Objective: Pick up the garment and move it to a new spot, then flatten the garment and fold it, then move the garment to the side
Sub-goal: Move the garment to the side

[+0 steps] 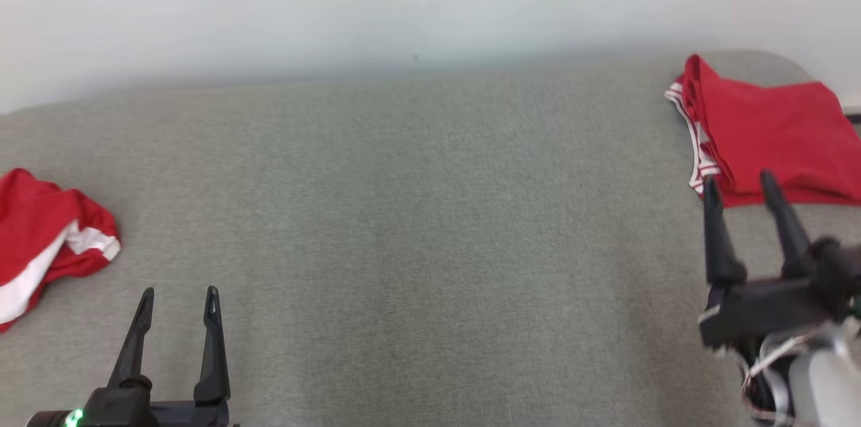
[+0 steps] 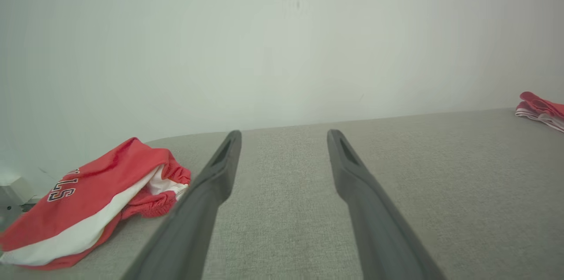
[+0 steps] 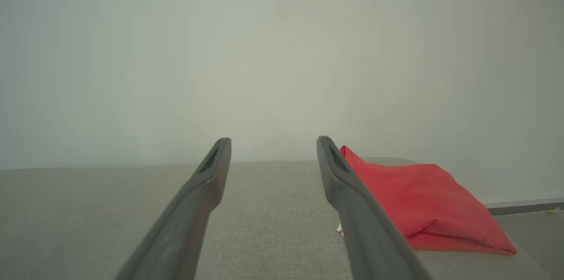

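The left gripper (image 1: 180, 292) and right gripper (image 1: 738, 181) stand wide and empty. Just beyond the right one a folded garment (image 1: 773, 131) lies aside, seemingly finished. A crumpled garment (image 1: 40, 232) at far left looks untouched, likely next.

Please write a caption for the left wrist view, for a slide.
Open left gripper over grey surface; crumpled red garment lying at left.
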Controlling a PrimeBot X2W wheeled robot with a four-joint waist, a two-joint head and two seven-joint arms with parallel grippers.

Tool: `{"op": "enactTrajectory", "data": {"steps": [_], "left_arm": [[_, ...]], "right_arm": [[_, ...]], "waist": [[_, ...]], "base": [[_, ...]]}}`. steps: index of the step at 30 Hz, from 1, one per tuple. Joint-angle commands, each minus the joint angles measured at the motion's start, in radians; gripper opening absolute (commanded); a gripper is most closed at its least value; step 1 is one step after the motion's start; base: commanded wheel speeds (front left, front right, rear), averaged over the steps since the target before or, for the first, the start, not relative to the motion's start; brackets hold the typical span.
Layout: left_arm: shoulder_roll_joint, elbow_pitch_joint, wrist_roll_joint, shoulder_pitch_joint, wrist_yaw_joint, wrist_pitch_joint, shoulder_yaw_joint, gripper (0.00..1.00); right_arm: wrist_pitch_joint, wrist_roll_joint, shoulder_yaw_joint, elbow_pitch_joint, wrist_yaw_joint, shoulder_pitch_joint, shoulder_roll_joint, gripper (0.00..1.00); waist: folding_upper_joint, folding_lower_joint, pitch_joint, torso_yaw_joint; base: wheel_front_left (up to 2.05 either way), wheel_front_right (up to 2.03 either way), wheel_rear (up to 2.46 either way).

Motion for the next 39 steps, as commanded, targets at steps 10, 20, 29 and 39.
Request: {"op": "enactTrajectory", "data": {"steps": [10,20,29,39], "left_arm": [[0.009,0.049,-0.02,0.055,0.024,0.012,0.014,1.0],[0.026,0.074,-0.028,0.069,0.031,0.011,0.022,1.0],[0.037,0.112,-0.027,0.081,0.031,0.006,0.011,1.0],[0.04,0.134,-0.03,0.075,0.017,0.001,-0.013,1.0]], "right_arm": [[-0.005,-0.027,-0.048,-0.074,-0.003,0.232,0.139,1.0],[-0.062,-0.037,-0.015,-0.011,-0.003,0.317,0.183,1.0],[-0.093,-0.06,0.015,0.059,-0.003,0.314,0.194,1.0],[-0.1,-0.082,0.025,0.078,-0.003,0.302,0.196,1.0]], "waist": [[0.0002,0.0003,-0.108,0.047],[0.0002,0.0003,-0.14,0.056],[0.0002,0.0003,-0.152,0.071],[0.0002,0.0003,-0.153,0.077]], "base": [[0.0,0.0,0.0],[0.0,0.0,0.0],[0.0,0.0,0.0],[0.0,0.0,0.0]]}}
